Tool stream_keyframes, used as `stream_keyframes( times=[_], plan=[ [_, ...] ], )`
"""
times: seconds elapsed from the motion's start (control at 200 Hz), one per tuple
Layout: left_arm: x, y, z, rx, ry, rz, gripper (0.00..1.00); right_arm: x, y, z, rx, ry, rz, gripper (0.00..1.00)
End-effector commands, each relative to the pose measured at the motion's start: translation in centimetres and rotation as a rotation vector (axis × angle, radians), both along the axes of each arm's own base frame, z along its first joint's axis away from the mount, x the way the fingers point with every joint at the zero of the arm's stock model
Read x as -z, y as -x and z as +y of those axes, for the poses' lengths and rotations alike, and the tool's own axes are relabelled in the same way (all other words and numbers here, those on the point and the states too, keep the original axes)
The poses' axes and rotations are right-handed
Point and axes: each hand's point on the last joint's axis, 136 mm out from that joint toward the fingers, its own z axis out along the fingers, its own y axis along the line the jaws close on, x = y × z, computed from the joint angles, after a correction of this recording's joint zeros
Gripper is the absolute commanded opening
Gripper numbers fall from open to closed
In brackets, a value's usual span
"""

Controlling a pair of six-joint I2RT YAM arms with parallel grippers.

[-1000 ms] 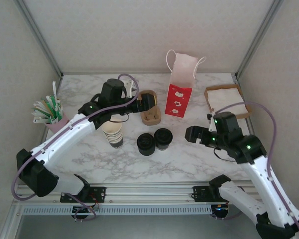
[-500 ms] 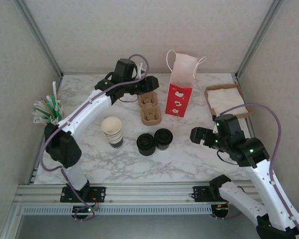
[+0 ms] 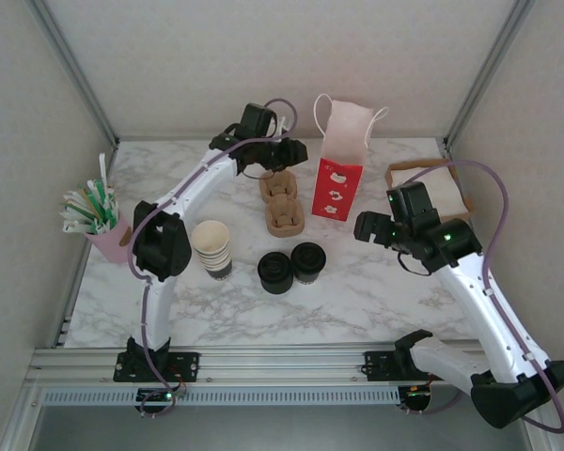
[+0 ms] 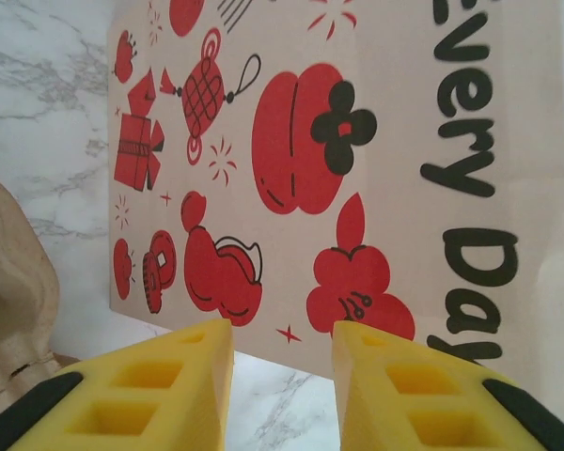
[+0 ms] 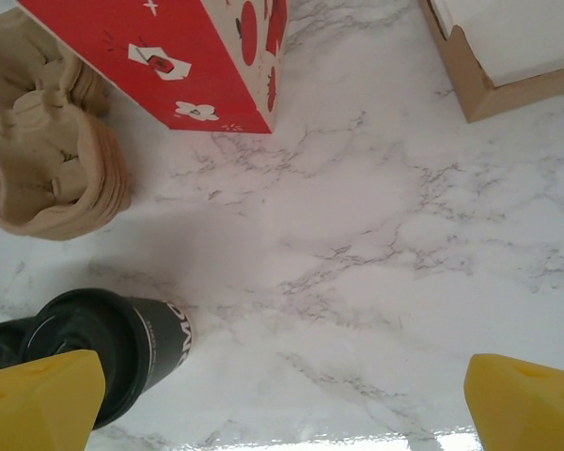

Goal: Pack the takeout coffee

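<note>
- The takeout coffee [image 3: 307, 261] stands lidded on the worktop [image 3: 357, 291], just beside the lid stack [image 3: 274, 272] — not yet packed.
- My right end effector [image 3: 367, 228] hovers near it, wide and empty.
- My left end effector [image 4: 282, 376] — narrow, gripping nothing — faces the paper bag [image 4: 338, 169].

- We see bare table [image 3: 385, 282] between the right gripper [image 3: 363, 228] and the coffee cup [image 3: 308, 261].
- The red bag [image 3: 339, 183] stands just before the left gripper [image 4: 282, 343].
- Brown trays [image 3: 282, 202] sit beside it.
</note>
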Motion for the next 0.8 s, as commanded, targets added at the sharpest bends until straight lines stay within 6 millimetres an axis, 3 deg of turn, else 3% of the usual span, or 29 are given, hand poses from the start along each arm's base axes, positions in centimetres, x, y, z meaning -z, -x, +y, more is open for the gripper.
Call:
stream_keyframes(
  times=[0.0, 0.385, 0.796],
  plan=[
    [-0.1, 1.2, -1.4, 0.055, 0.029, 0.007, 0.33, -1.0, -1.0, -0.4, 0.025, 0.0, -0.023, 0.99],
    [1.0, 2.3, -3.7, 0.103, 0.06, 0.034, 0.32, -1.2, -3.0, 0.1, 0.037, -0.053, -0.002, 0.99],
    [1.3, 5.4, -8.5, 0.199, 0.105, 0.046, 0.33, -3.9, -5.2, 1.0, 0.008, -0.068, -0.008, 0.99]
  ],
)
